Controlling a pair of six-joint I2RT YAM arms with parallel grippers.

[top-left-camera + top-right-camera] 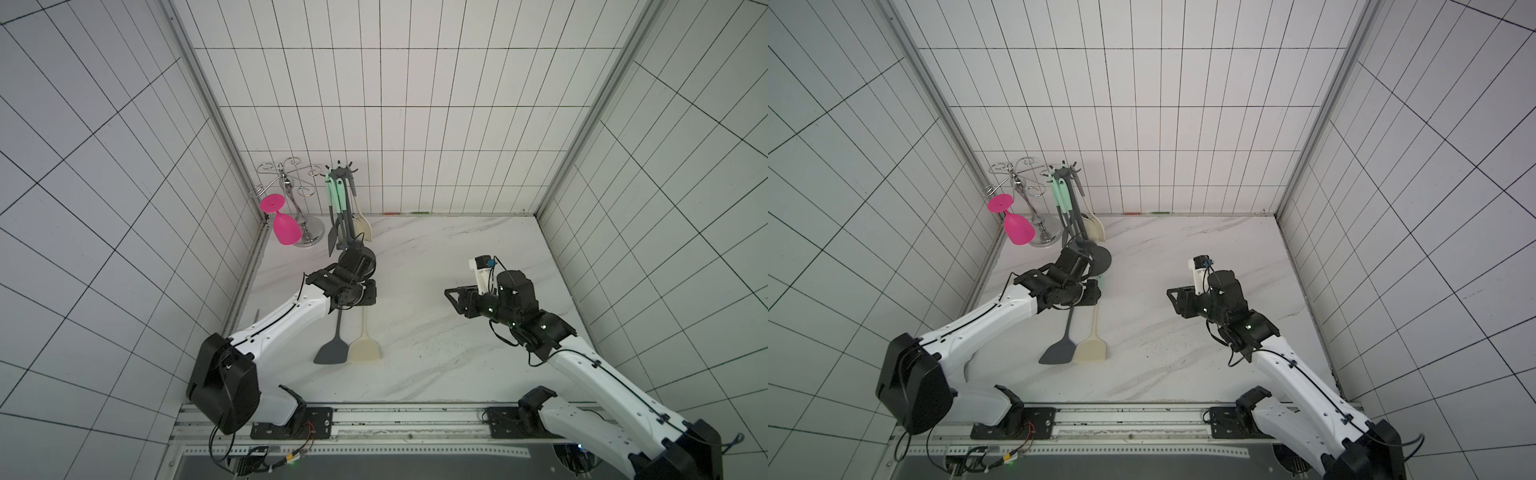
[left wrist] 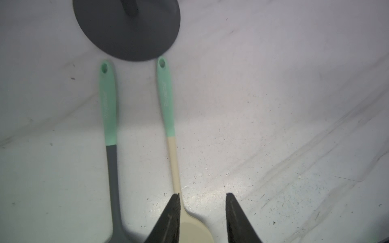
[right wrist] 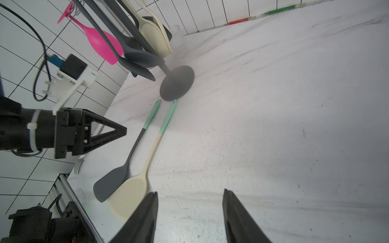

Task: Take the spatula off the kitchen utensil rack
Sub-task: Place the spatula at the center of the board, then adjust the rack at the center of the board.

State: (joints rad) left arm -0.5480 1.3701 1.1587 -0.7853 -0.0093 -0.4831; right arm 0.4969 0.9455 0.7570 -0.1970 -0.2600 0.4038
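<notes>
Marble-patterned white surface [image 1: 457, 249] carries everything in both top views. The kitchen utensil rack [image 1: 341, 171] [image 1: 1064, 170] stands upright near the far left corner, just beside a chrome glass holder [image 1: 291, 195] [image 1: 1023, 195] with a pink glass [image 1: 284, 228] [image 1: 1017, 228] hanging bowl-down from it. Mint-handled utensils [image 1: 334, 195] hang from the rack's hooks. Closer in, off the rack, a cream spatula [image 1: 365, 351] [image 1: 1091, 351] and a grey spatula [image 1: 332, 353] [image 1: 1059, 353] lie flat side by side, handles pointing toward the rack's base. The left arm [image 1: 291, 311] reaches over their handle ends and hides part of that base. The right arm [image 1: 582, 374] is held over bare surface, well apart from both spatulas.

In the left wrist view, the left fingers [image 2: 172, 214] are spread with part of the cream spatula showing between them. The cream spatula [image 2: 172, 164] runs just beside one finger; whether they touch cannot be told. The grey spatula [image 2: 111, 164] lies parallel, and both mint handle tips end just short of the rack's round dark base [image 2: 126, 29].

In the right wrist view, the right fingers [image 3: 145, 216] are spread and hold nothing, with the cream blade [image 3: 130, 195] just beside one. The grey spatula [image 3: 111, 183] overlaps that blade's edge. A fork [image 3: 79, 164] lies at the surface's edge, and two pens [image 3: 282, 9] lie along the far wall.
</notes>
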